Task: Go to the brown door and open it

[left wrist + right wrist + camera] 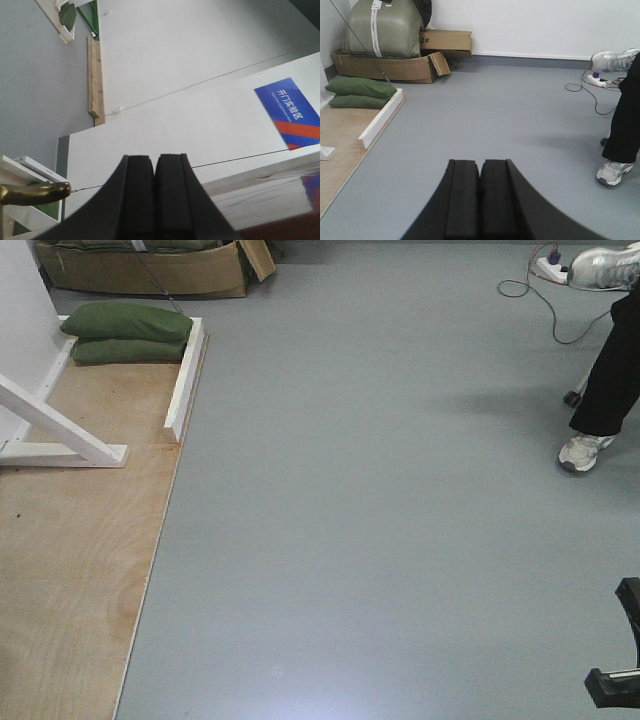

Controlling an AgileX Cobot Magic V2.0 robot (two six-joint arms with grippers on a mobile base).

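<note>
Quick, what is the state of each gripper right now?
Black left gripper: shut, holding nothing.
Black right gripper: shut, holding nothing.

Open floor (380, 500) between sandbags (128, 332) and person's legs (612, 370)

Front view looks steeply down onto grey floor (380, 490). Right wrist view sits low behind the right gripper (480, 167), facing level; both share green bags (125, 332) upper left, white shoe (583, 451) right. Left wrist view, behind the left gripper (155, 162), rolled sideways, faces a near white wall (175, 45).
</note>
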